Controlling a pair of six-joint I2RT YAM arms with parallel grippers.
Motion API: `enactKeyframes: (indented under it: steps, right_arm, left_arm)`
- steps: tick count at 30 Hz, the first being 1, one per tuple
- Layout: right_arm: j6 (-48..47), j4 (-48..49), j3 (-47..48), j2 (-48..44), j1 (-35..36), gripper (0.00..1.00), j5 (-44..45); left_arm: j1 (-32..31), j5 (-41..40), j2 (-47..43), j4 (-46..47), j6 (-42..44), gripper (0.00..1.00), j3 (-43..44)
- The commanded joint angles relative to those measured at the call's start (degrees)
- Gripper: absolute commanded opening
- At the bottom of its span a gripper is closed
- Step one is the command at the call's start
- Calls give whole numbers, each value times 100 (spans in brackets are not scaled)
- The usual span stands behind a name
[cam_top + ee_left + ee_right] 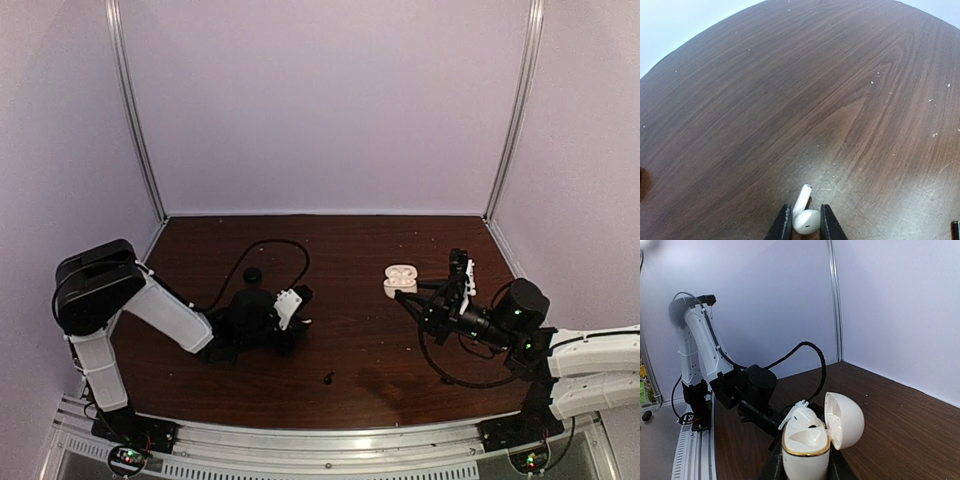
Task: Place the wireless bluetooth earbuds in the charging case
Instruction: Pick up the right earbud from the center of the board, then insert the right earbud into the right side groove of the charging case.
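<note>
A glossy white earbud (807, 221) with a short stem lies on the dark wood table, and my left gripper (805, 212) is shut on its rounded head, the stem pointing away from the jaws. My right gripper (806, 467) is shut on the white charging case (805, 457), which has a gold rim and stands upright with its lid (846, 420) swung open to the right. One white earbud (806, 418) sits in the far slot; the near slot is empty. From above, the case (402, 280) is at the right and the left gripper (292, 308) at centre-left.
A small black earbud (328, 378) lies on the table near the front centre. A round black object (253, 274) rests behind the left arm. The left arm's cable (285, 245) loops over the table. Pale walls enclose the table (350, 240) on three sides.
</note>
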Motion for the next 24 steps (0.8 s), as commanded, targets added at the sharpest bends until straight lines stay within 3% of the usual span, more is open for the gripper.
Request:
enactKeyframes:
  steps: [1,8,16,24]
  right_arm:
    - [-148,13,-63,-41,-39,0,-258]
    - [-342,-33,-46,280,-39,0,-637]
    - [-706,131,52,1091,-31,0,-1482]
    - [-765,219,458,1921,-32,0,-2713]
  left_arm:
    - [2,206,-601,-491,511,15,45]
    - [-1,1071,-1810,-1989,1328,13,195]
    - [-98,1748,-3817,-3531,2107,10,345]
    - [-543,1835,-4204,-4816,2831,9,1117]
